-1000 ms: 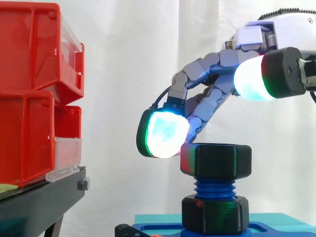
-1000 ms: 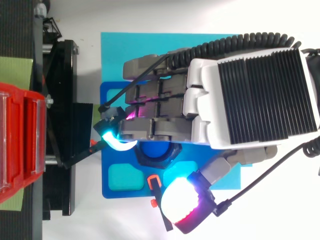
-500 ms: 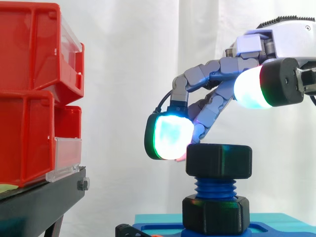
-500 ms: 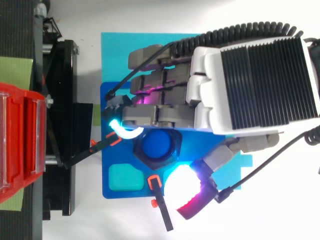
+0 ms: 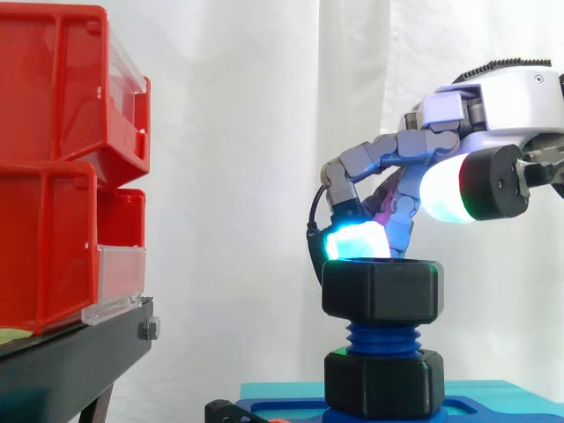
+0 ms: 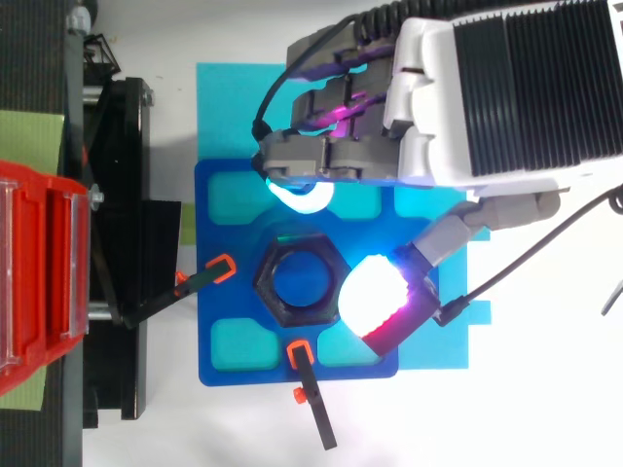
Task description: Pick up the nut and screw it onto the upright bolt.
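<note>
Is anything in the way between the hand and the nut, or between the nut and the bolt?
Nothing visible. The hand hangs close above and beside the black nut, with only air between them. The nut already sits on the top of the blue upright bolt, whose threads below it are bare.

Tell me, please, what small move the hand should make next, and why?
Probably lower the hand and close its pads on the nut: no pad grips it now, and bare thread of the bolt shows beneath it.
</note>
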